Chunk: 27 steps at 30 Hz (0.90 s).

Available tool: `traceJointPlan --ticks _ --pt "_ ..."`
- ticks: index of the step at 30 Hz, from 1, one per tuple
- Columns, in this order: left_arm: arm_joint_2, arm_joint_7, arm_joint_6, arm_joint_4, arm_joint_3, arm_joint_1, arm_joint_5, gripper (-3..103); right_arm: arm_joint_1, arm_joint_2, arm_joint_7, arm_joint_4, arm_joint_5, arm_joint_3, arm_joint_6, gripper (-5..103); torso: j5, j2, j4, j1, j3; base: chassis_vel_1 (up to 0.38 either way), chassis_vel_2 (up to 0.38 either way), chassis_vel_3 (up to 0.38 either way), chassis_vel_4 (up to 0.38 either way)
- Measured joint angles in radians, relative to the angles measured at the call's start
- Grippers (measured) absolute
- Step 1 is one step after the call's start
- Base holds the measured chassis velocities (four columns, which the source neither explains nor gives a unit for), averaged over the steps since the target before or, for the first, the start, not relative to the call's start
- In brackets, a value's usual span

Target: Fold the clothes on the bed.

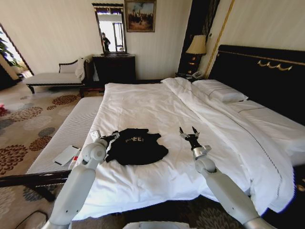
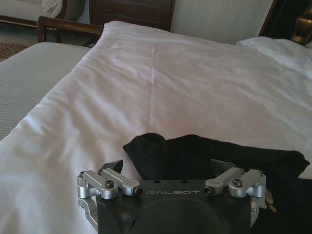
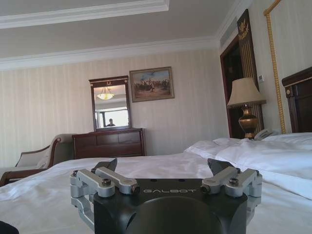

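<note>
Head view: both open hands flank the T-shirt (image 1: 136,146), seemingly untouched.

A lamp (image 1: 196,46) by the wall — mirror (image 1: 110,29) above a dark dresser (image 1: 114,68)

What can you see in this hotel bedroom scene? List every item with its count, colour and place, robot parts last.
T-shirt: one, black, crumpled near the bed's foot.
Bed: one, white bedding, dark headboard.
Pillows: white, at the headboard.
Bench: one, pale, at the bed's foot.
Chaise: one, white cushion, far wall.
Dresser: one, dark, under a mirror.
Lamp: one, beige shade, bedside.
Painting: one, gold-framed, on the wall.
Left gripper: open, at the T-shirt's edge.
Right gripper: open, over bare sheet.
</note>
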Motion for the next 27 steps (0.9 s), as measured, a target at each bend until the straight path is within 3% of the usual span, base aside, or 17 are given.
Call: traceJointPlan --ticks 2,6,27 --pt "-0.012 0.003 0.000 0.034 0.043 0.001 0.082 100 0.000 0.002 0.000 0.000 -0.001 -0.001 0.000 100 0.0000 0.000 0.0001 0.000 0.000 0.000 0.000 0.000 0.000" --pt "-0.028 -0.001 0.000 0.070 0.050 -0.010 0.106 100 -0.002 0.002 0.000 -0.001 -0.003 0.001 0.000 100 0.0000 0.000 0.0002 0.000 0.000 0.000 0.000 0.000 0.000" --pt "0.019 0.013 0.003 0.113 -0.102 0.004 0.052 100 0.001 0.011 0.003 -0.022 -0.021 -0.002 0.002 100 -0.0002 0.000 0.0003 0.000 0.000 0.000 0.000 0.000 0.000"
